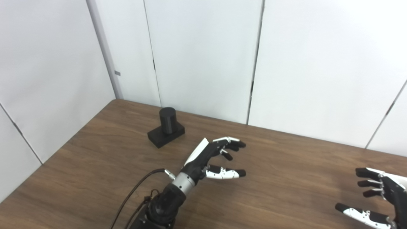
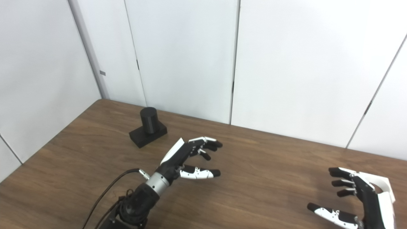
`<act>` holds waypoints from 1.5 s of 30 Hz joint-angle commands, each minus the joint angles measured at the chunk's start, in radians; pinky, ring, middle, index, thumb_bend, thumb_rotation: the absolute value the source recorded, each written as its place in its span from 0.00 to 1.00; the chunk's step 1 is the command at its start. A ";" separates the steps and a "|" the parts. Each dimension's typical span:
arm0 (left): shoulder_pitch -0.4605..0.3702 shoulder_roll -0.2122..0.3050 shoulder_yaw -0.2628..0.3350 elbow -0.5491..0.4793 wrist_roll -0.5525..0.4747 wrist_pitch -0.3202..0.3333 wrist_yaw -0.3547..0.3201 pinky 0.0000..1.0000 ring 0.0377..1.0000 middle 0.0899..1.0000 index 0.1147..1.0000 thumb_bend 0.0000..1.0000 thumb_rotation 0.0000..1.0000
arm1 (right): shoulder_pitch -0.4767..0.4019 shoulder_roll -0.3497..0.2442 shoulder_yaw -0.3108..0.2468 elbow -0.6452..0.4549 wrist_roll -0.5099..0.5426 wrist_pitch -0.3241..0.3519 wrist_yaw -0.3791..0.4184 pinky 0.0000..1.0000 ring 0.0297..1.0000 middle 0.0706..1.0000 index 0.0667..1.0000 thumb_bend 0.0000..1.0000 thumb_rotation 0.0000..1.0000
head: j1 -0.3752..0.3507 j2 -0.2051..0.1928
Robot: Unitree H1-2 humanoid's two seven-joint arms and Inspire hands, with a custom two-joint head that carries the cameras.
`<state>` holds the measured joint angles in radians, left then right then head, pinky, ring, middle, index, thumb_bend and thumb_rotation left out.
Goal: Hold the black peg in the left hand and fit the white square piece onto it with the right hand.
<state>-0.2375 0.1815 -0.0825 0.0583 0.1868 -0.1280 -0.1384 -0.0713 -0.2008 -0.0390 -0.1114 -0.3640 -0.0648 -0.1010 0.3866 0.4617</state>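
The black peg [image 1: 167,125], a short cylinder on a flat black base, stands upright on the brown table [image 1: 286,165] toward the back left. My left hand [image 1: 213,158] hovers over the table's middle, to the right of and nearer than the peg, open with fingers spread and holding nothing. My right hand [image 2: 356,198] sits at the lower right, also open and holding nothing, partly cut off by the picture's edge. The white square piece shows at the right, behind my right hand.
White wall panels [image 1: 203,57] close in the table at the back and on the left. A black cable [image 1: 133,194] runs along my left forearm. The table's left edge slants toward the near left corner.
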 commanded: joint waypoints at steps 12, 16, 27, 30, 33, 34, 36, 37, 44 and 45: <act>-0.062 0.064 0.083 -0.084 0.038 0.055 0.044 0.63 0.75 0.76 0.70 0.77 0.11 | -0.027 -0.010 -0.009 -0.047 0.006 -0.003 0.004 0.48 0.60 0.65 0.63 0.61 0.00 | 0.005 0.003; -0.075 0.086 0.100 -0.073 0.041 0.051 0.047 0.63 0.76 0.77 0.70 0.77 0.11 | -0.026 -0.009 -0.010 -0.058 0.006 0.011 0.009 0.49 0.60 0.65 0.64 0.61 0.00 | 0.005 0.005; -0.129 0.136 0.174 -0.040 0.013 0.088 0.066 0.67 0.77 0.78 0.68 0.79 0.07 | -0.023 -0.007 -0.011 -0.074 0.007 0.019 0.014 0.48 0.60 0.66 0.64 0.61 0.00 | 0.004 0.002; -0.135 0.145 0.180 -0.044 0.020 0.099 0.075 0.67 0.77 0.77 0.69 0.78 0.06 | -0.023 -0.005 -0.008 -0.079 0.002 0.021 0.013 0.48 0.59 0.65 0.63 0.61 0.00 | 0.005 0.002; -0.142 0.154 0.189 -0.049 0.015 0.109 0.083 0.69 0.77 0.76 0.69 0.79 0.06 | -0.023 -0.005 -0.008 -0.079 0.002 0.022 0.012 0.48 0.60 0.65 0.63 0.61 0.00 | 0.005 0.002; -0.144 0.158 0.191 -0.048 0.017 0.109 0.084 0.69 0.78 0.76 0.69 0.79 0.07 | -0.023 -0.006 -0.008 -0.079 0.003 0.022 0.013 0.48 0.60 0.66 0.63 0.61 0.00 | 0.005 0.002; -0.150 0.166 0.193 -0.046 0.031 0.118 0.092 0.69 0.77 0.77 0.70 0.79 0.07 | -0.024 -0.006 -0.008 -0.078 0.004 0.020 0.013 0.48 0.60 0.65 0.63 0.61 0.00 | 0.005 0.002; -0.153 0.169 0.195 -0.047 0.040 0.125 0.098 0.68 0.77 0.76 0.71 0.79 0.08 | -0.024 -0.006 -0.008 -0.078 0.004 0.019 0.013 0.48 0.59 0.65 0.63 0.61 0.00 | 0.005 0.002; -0.171 0.190 0.208 -0.036 0.086 0.139 0.143 0.70 0.80 0.78 0.74 0.81 0.14 | -0.023 -0.004 -0.005 -0.084 -0.001 0.027 0.011 0.48 0.60 0.65 0.63 0.61 0.00 | 0.007 0.004; -0.173 0.194 0.210 -0.031 0.089 0.136 0.148 0.71 0.82 0.80 0.75 0.81 0.14 | -0.023 -0.004 -0.005 -0.084 -0.001 0.027 0.011 0.48 0.60 0.65 0.63 0.61 0.00 | 0.007 0.004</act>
<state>-0.3562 0.3441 0.1153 0.0333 0.2631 0.0265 -0.0149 -0.0704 -0.2003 -0.0409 -0.1642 -0.3639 -0.0166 -0.0821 0.3942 0.4648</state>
